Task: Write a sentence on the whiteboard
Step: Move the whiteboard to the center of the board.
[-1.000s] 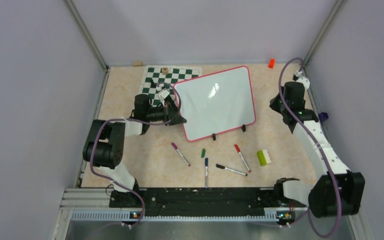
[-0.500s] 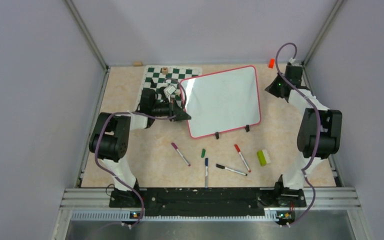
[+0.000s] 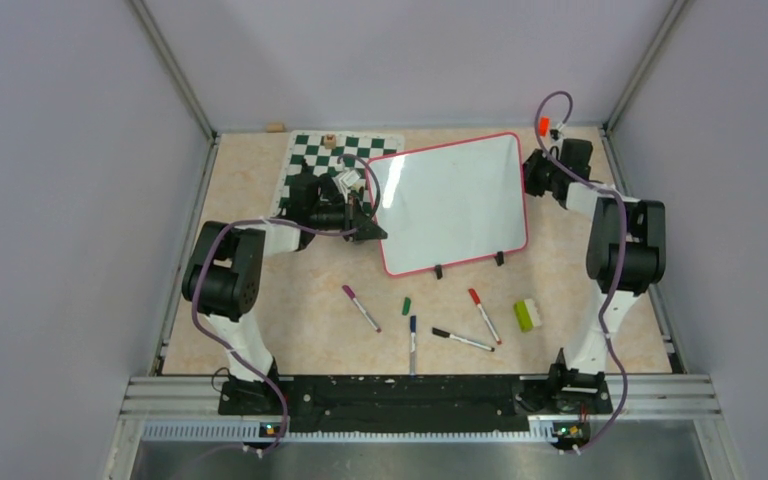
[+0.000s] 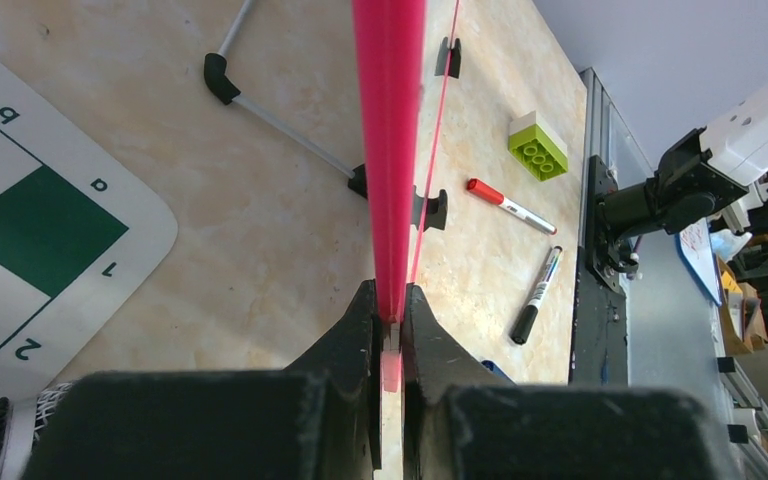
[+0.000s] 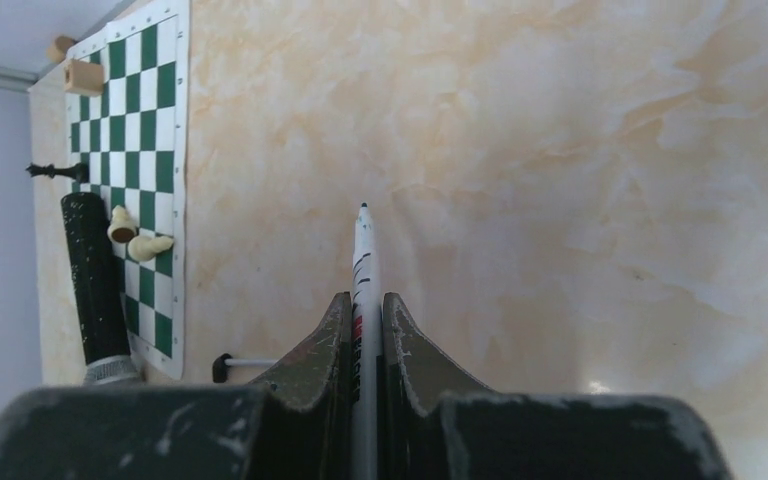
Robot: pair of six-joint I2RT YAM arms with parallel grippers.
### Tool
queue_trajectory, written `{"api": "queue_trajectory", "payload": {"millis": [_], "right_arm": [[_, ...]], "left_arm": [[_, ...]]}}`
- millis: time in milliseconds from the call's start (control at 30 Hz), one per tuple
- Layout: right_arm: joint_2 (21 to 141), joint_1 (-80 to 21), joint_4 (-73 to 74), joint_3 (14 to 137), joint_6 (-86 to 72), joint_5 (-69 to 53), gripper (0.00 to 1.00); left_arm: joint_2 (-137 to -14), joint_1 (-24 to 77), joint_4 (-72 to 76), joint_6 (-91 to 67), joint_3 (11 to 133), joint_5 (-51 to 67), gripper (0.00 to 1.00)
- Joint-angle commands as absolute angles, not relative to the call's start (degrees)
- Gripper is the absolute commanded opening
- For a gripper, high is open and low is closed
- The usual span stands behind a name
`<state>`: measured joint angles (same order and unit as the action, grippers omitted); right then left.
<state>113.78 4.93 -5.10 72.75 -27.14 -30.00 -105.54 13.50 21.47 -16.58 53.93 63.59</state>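
The whiteboard (image 3: pixel 450 205) sits toward the back of the beige table (image 3: pixel 260 200), its black feet along its near edge. A checkered chess mat (image 3: pixel 310 160) lies just beyond the whiteboard's left edge. The left gripper (image 4: pixel 390 300) is clamped on the pink frame low on that left edge. By the whiteboard's far right corner, the right gripper (image 5: pixel 365 300) pinches a white marker (image 5: pixel 364 250). Loose markers (image 3: pixel 361 308) and a green block (image 3: pixel 528 315) lie in front of the whiteboard.
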Motion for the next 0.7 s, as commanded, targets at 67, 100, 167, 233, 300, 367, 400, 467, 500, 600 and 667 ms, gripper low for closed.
{"api": "queue_trajectory", "payload": {"millis": [67, 100, 167, 233, 300, 367, 400, 467, 500, 600, 667], "right_arm": [[110.1, 4.4, -11.2, 69.3, -28.1, -33.8, 0.00], [109.6, 4.4, -11.2, 68.4, -28.3, -33.4, 0.00], [108.2, 4.1, -11.6, 66.7, -28.3, -32.4, 0.00], [106.6, 3.6, -11.4, 65.0, -28.0, -30.7, 0.00], [104.9, 3.4, -11.4, 63.3, -28.2, -29.6, 0.00], [103.4, 3.3, -11.4, 61.5, -28.6, -28.7, 0.00], [102.4, 3.3, -11.4, 60.6, -28.8, -28.5, 0.00], [100.5, 2.8, -11.5, 58.0, -29.2, -27.1, 0.00], [99.5, 2.5, -11.2, 57.1, -29.1, -25.5, 0.00], [97.5, 1.9, -10.5, 54.4, -29.1, -22.9, 0.00], [96.1, 1.8, -11.3, 51.9, -30.1, -22.2, 0.00]], "left_arm": [[-105.5, 14.5, 16.4, -14.6, 54.4, 65.0, 0.00], [-105.4, 14.5, 16.3, -14.7, 54.4, 65.4, 0.00], [-105.3, 14.5, 16.4, -14.8, 54.3, 65.7, 0.00], [-104.7, 14.5, 16.3, -14.8, 54.0, 65.8, 0.00], [-103.6, 14.5, 16.1, -14.5, 53.6, 65.6, 0.00], [-102.9, 14.4, 14.6, -13.4, 53.4, 65.0, 0.00], [-102.5, 14.4, 13.4, -12.6, 53.5, 64.5, 0.00], [-101.9, 14.4, 12.4, -11.8, 53.4, 64.4, 0.00], [-101.9, 14.4, 12.4, -11.9, 53.4, 64.5, 0.00], [-102.2, 14.4, 13.8, -13.4, 53.0, 65.9, 0.00], [-102.3, 14.5, 17.8, -15.8, 51.9, 67.2, 0.00]]}}
